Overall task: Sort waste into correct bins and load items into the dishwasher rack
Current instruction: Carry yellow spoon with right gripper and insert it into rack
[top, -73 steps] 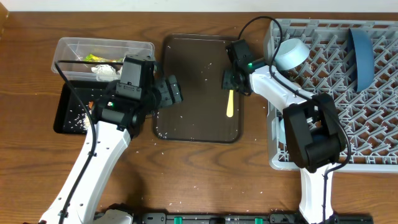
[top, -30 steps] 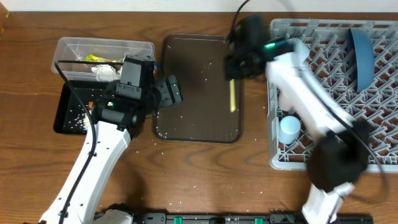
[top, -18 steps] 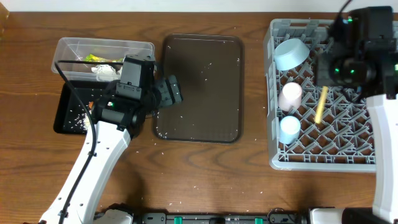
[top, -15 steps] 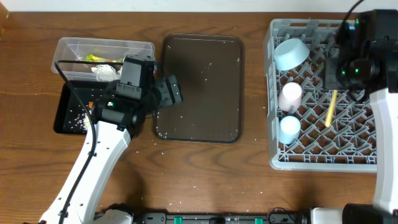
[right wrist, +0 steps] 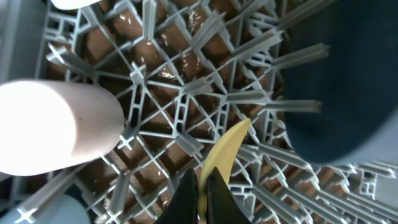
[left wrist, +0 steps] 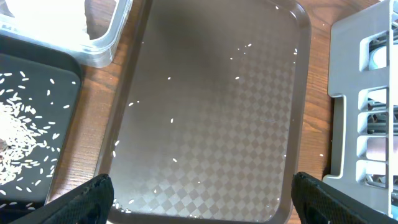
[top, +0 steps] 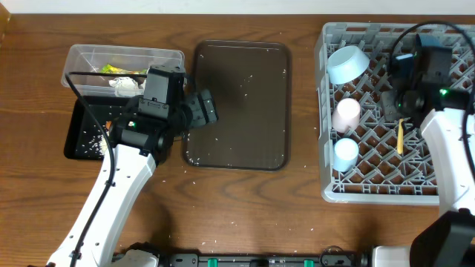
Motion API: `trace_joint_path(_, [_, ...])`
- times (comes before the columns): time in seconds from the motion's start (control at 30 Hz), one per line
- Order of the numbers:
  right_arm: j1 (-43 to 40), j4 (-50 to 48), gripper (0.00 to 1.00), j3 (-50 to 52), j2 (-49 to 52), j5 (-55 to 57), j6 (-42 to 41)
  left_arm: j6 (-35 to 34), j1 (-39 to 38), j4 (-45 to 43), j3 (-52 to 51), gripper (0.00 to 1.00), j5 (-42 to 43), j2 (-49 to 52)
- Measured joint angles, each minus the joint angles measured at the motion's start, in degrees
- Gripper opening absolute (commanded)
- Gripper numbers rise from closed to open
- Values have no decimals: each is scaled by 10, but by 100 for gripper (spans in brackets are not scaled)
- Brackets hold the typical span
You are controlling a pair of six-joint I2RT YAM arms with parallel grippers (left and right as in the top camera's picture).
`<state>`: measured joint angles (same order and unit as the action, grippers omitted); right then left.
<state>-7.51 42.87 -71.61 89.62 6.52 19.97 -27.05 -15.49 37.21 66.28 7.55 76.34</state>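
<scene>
My right gripper [top: 401, 113] is shut on the yellow spoon [top: 400, 136] and holds it among the pegs of the grey dishwasher rack [top: 371, 194]. In the right wrist view the fingers [right wrist: 200, 196] pinch the spoon [right wrist: 228, 149] between the pink cup [right wrist: 56, 124] and the dark blue plate [right wrist: 348, 81]. The rack also holds the pale blue bowl [top: 347, 64], the pink cup [top: 346, 113] and the light blue cup [top: 345, 153]. My left gripper [top: 200, 110] is open and empty over the brown serving tray [top: 241, 141]. The clear tub [top: 148, 55] holds napkins [top: 122, 84] and a yellow-green wrapper [top: 111, 69].
The black tray [top: 74, 122] at the far left holds rice [left wrist: 18, 137]. Loose rice grains are scattered on the brown serving tray [left wrist: 205, 112] and on the wood table around it. The rack's left wall [left wrist: 367, 112] stands right of that tray.
My right arm has carried the yellow spoon from the brown serving tray across to the rack and down among its pegs. The left arm has not moved.
</scene>
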Motion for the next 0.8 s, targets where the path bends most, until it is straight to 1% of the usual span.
trace_joint_path(0.07, [0, -16, 2, 19, 0, 0, 8, 0, 0, 0, 0, 93, 0, 0])
trace_joint_path(0.1, [0, -22, 6, 28, 0, 0, 11, 0, 0, 0, 0, 93, 0, 0])
trace_joint_path(0.17, [0, -30, 23, 39, 0, -1, 15, 0, 0, 0, 0, 93, 0, 0])
trace_joint_path(0.2, [0, -33, 36, 42, 0, -3, 17, 0, 0, 0, 0, 93, 0, 0])
trace_joint_path(0.23, [0, -38, 43, 43, 0, -8, 21, 0, 0, 0, 0, 93, 0, 0])
trace_joint_path(0.3, [0, -49, 66, 43, 0, -18, 21, 0, 0, 0, 0, 93, 0, 0])
trace_joint_path(0.33, [0, -53, 75, 43, 0, -23, 22, 0, 0, 0, 0, 93, 0, 0])
trace_joint_path(0.47, [0, -61, 88, 43, -1, -55, 27, 0, 0, 0, 0, 93, 0, 0])
trace_joint_path(0.53, [0, -61, 93, 43, -7, -70, 27, 0, 0, 0, 0, 93, 0, 0])
trace_joint_path(0.6, [1, -58, 95, 43, -23, -78, 23, 0, 0, 0, 0, 93, 0, 0])
trace_joint_path(0.63, [1, -55, 99, 43, -34, -83, 19, 0, 0, 0, 0, 93, 0, 0])
trace_joint_path(0.8, [15, -42, 99, 42, -145, -134, 1, 0, 0, 0, 0, 93, 0, 0])
